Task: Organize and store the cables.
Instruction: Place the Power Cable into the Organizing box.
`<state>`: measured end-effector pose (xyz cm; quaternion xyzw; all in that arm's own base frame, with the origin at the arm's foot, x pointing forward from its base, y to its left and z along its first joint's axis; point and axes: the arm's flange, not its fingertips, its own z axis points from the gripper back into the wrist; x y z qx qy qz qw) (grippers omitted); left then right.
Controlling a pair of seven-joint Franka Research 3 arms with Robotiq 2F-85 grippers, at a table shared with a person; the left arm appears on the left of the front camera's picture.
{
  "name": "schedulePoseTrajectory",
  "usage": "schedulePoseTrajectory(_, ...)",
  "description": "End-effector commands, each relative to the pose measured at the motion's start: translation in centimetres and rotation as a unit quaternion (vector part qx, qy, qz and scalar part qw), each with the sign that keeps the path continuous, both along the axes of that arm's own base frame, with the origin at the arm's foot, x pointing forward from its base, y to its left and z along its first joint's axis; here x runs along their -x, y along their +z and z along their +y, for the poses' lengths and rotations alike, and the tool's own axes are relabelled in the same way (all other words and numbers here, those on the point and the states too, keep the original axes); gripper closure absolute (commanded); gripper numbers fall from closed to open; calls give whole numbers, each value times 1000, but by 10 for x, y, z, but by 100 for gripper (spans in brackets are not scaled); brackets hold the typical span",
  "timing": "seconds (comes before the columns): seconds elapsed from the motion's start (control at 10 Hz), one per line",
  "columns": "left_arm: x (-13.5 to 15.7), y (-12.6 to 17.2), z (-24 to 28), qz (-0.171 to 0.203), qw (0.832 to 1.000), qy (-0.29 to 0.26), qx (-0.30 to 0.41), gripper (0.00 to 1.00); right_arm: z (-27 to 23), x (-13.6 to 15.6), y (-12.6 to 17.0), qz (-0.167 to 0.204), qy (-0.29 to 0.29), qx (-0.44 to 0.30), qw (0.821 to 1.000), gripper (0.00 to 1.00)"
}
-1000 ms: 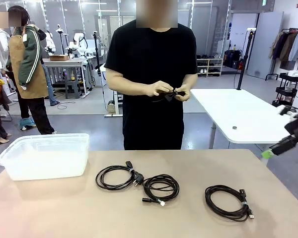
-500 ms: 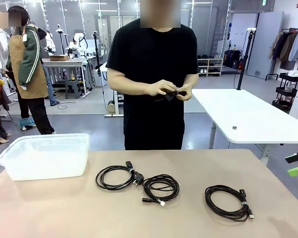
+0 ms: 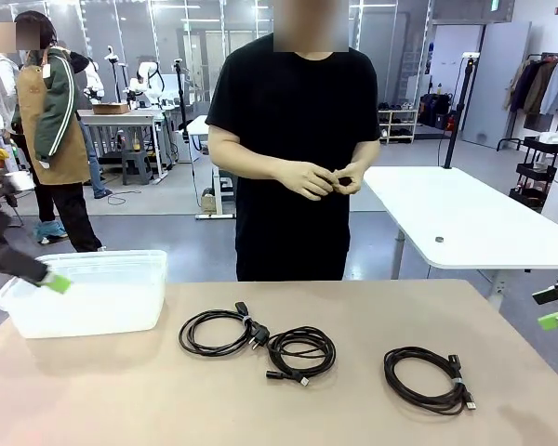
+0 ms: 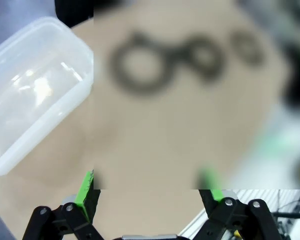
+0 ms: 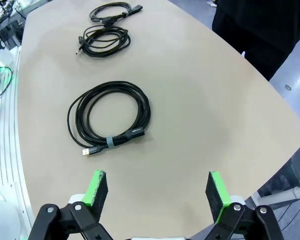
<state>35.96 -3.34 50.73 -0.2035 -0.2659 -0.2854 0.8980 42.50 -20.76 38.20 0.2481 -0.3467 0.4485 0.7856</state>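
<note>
Left gripper (image 4: pixel 147 185): fingers spread, empty, near the clear bin (image 4: pixel 35 90). Right gripper (image 5: pixel 156 189): fingers spread, empty, at the table (image 3: pixel 121 390) edge near the banded cable (image 5: pixel 110 117). Cables (image 3: pixel 300 353): three coils on the table, none seen in the bin. The person's hands (image 3: pixel 324 177) hold something small and dark, possibly a fourth. Storing judged not begun.

Bright, even light was cast; the cables (image 4: pixel 182 50) were smeared by blur in the left wrist view.

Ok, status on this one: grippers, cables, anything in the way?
Left gripper open, by the bin. Right gripper open, empty, at the table edge. Three cables coiled on the table. Nothing in the way.
</note>
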Motion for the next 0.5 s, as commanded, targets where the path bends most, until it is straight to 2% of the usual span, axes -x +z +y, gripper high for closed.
schedulePoseTrajectory(0.0,-9,-15,-61,-2,999,22,-24,0,1,-3,1,12,-10,6,1000,0)
schedulePoseTrajectory(0.2,-20,-23,-136,4,999,34,-31,0,1,-3,1,12,-10,6,1000,0)
schedulePoseTrajectory(0.4,-35,-38,-194,-12,998,27,-52,0,1,-3,1,12,-10,6,1000,0)
